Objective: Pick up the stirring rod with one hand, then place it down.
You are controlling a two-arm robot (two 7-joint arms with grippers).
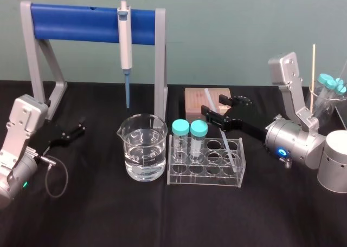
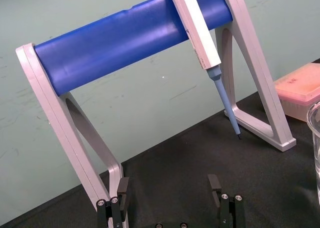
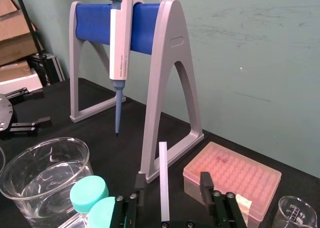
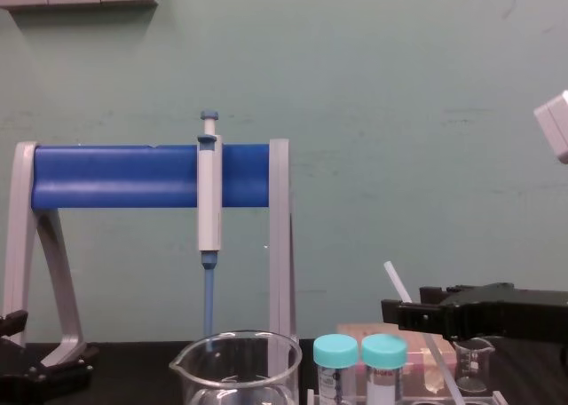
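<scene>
Black table: rod leans in rack, seemingly untouched between right gripper's parted fingers; left gripper parked, likewise parted.

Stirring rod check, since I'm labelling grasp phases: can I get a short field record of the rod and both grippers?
stirring rod: leaning, lower end in the clear tube rack
right gripper: open, one finger on each side of the rod, a gap on both sides
left gripper: open, idle at the left by the pipette stand
grasp: not yet made
</scene>
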